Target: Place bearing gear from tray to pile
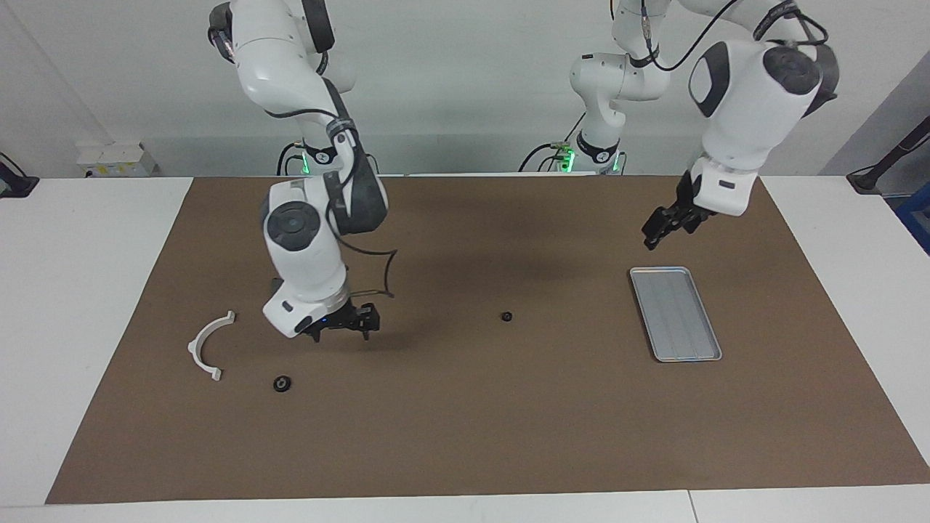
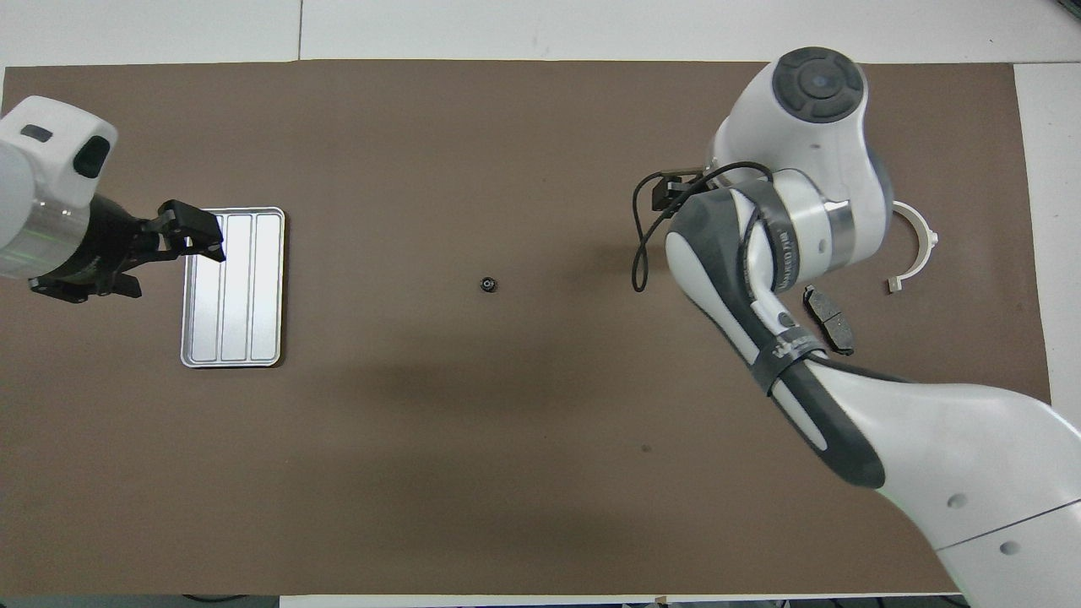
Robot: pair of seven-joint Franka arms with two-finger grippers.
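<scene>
Facing view: the tray [image 1: 676,312] lies bare; a small black ring-shaped bearing gear [image 1: 282,383] sits beside the white bracket [image 1: 208,343], probably already delivered; another small gear [image 1: 506,317] lies mid-mat; the right gripper [image 1: 347,325] hangs low, fingers spread. Overhead view: the left gripper [image 2: 190,236] waits over the tray's edge, fingers open; a brake pad [image 2: 828,318] marks the pile.

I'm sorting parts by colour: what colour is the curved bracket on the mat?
White. The curved bracket shows best in the facing view, lying clear on the brown mat.
</scene>
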